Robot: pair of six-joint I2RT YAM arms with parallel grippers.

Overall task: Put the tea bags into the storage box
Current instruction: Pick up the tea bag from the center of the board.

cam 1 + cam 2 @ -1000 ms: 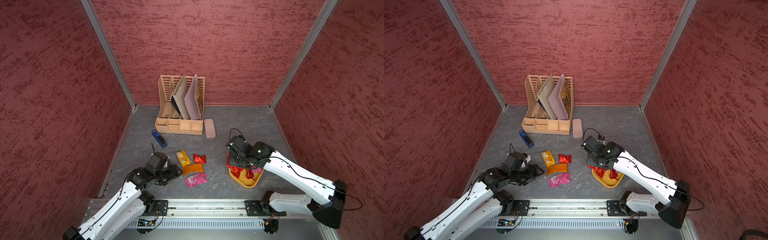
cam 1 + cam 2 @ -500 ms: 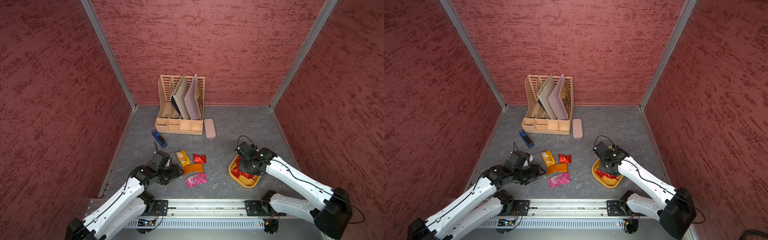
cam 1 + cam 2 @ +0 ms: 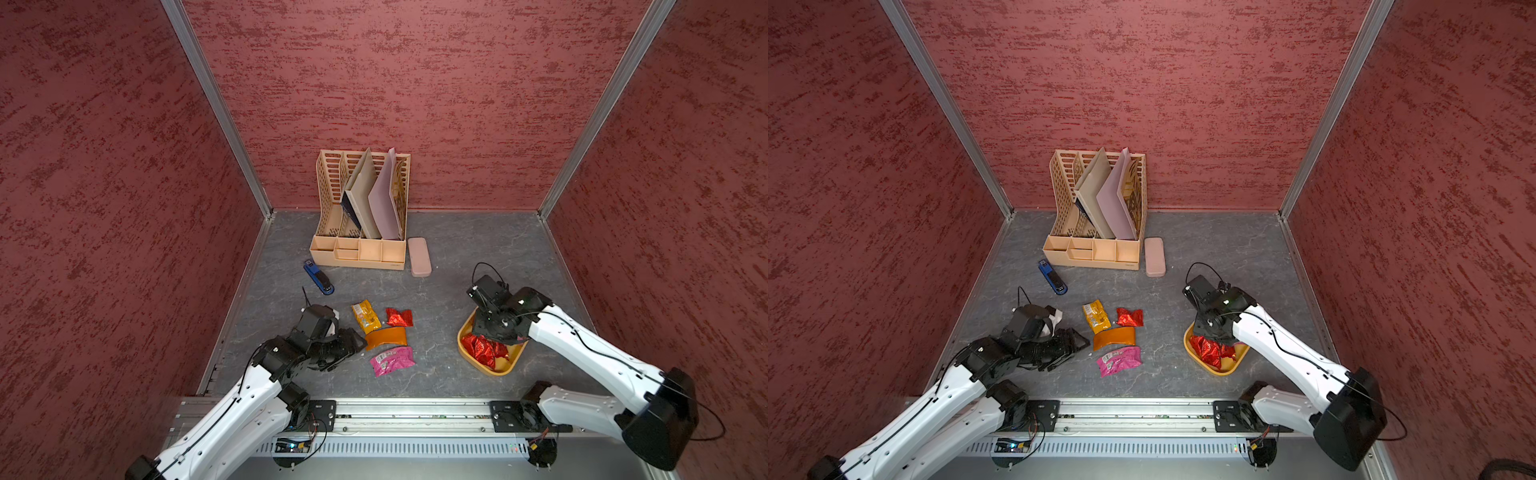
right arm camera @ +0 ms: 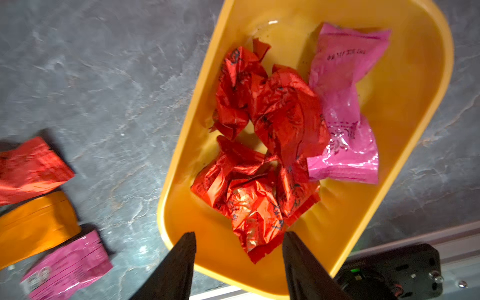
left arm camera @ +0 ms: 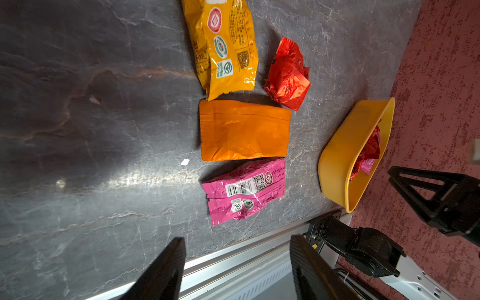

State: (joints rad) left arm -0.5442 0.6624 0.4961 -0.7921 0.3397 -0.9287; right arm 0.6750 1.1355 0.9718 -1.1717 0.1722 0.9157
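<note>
R claw (image 4: 239, 233) spread, empty, just above red tea bags (image 4: 280, 117) in storage box (image 4: 415, 104).

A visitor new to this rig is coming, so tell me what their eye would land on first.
The heap of shiny red packets in the yellow tray, with the open right gripper just above it, stands out most on the grey table. Next come four loose packets mid-table, a yellow packet, a red packet, an orange packet and a pink packet, lying before the open left gripper.
</note>
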